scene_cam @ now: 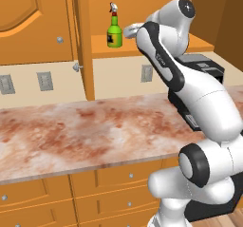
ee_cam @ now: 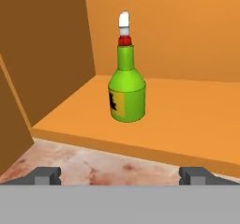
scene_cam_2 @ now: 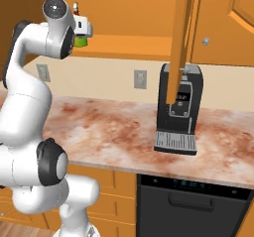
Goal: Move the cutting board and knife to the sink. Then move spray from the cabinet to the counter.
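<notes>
Spray (ee_cam: 126,85) stands upright on the cabinet (ee_cam: 187,106) shelf, dead ahead of the gripper (ee_cam: 121,174), whose fingers are spread wide and empty, short of the bottle.

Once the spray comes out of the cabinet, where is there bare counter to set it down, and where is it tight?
The counter lies bare from below the open cabinet door leftward, wall outlets behind. It is tighter around the coffee machine. On the shelf, the spray stands alone, with free room on both sides for the open gripper.
</notes>
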